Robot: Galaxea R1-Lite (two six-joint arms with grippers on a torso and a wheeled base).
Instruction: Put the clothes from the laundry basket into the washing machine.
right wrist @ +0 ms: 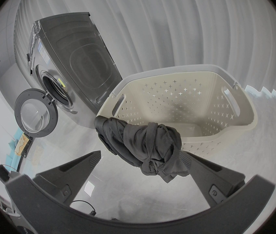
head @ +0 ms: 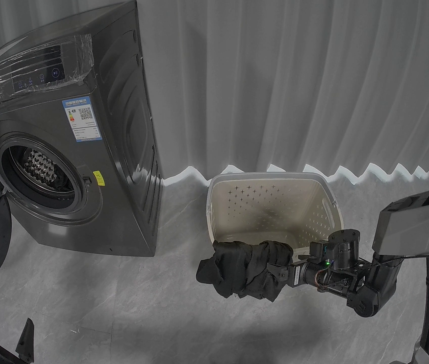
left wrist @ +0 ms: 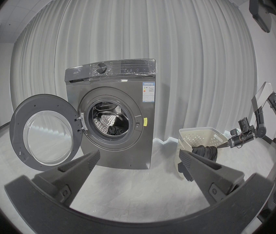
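Hidden and cropped parts
Black garment [head: 247, 269] covers part of the laundry basket [head: 275, 203] front rim; washing machine door [head: 0, 213] is cropped.

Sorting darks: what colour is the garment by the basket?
Black crumpled fabric garment; clearest in right wrist view.

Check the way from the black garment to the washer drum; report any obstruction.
Nothing visible blocks it. The black garment drapes over the front rim of the laundry basket at the open right claw; bare floor lies between it and the washing machine, whose door stands open.
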